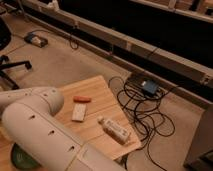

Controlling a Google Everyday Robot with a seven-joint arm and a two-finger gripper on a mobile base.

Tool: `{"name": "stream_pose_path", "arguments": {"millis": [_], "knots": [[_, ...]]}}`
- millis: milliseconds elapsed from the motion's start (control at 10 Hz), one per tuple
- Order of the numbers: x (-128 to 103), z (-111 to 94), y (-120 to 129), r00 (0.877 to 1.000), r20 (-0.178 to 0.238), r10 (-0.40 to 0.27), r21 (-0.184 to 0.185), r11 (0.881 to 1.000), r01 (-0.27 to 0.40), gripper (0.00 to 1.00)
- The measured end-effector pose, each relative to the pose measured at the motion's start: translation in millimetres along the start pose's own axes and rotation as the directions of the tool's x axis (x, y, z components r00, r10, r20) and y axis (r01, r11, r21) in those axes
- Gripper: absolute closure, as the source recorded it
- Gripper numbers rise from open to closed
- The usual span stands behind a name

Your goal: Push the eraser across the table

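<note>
The light wooden table [102,87] with a plank-striped top stands in the lower middle. On it lies a small white rectangular block [79,112], which looks like the eraser. A short orange-red piece [82,99] lies just behind it. A white oblong bottle-like item [115,130] lies near the table's right front edge. My bulky white arm [40,127] fills the lower left and covers the table's left part. My gripper is out of view, so its place relative to the eraser does not show.
Tangled black cables [145,112] and a blue box [149,87] lie on the floor right of the table. An office chair base [10,67] stands at the left. A green round thing [20,157] shows at the bottom left. A long dark wall unit [150,30] runs behind.
</note>
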Motion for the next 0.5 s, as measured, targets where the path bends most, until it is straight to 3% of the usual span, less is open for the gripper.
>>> {"name": "stream_pose_path", "arguments": {"millis": [500], "knots": [[1.2, -2.3, -6.2, 1.000, -0.020, -0.002, 0.017, 1.000, 0.002, 0.20]]}}
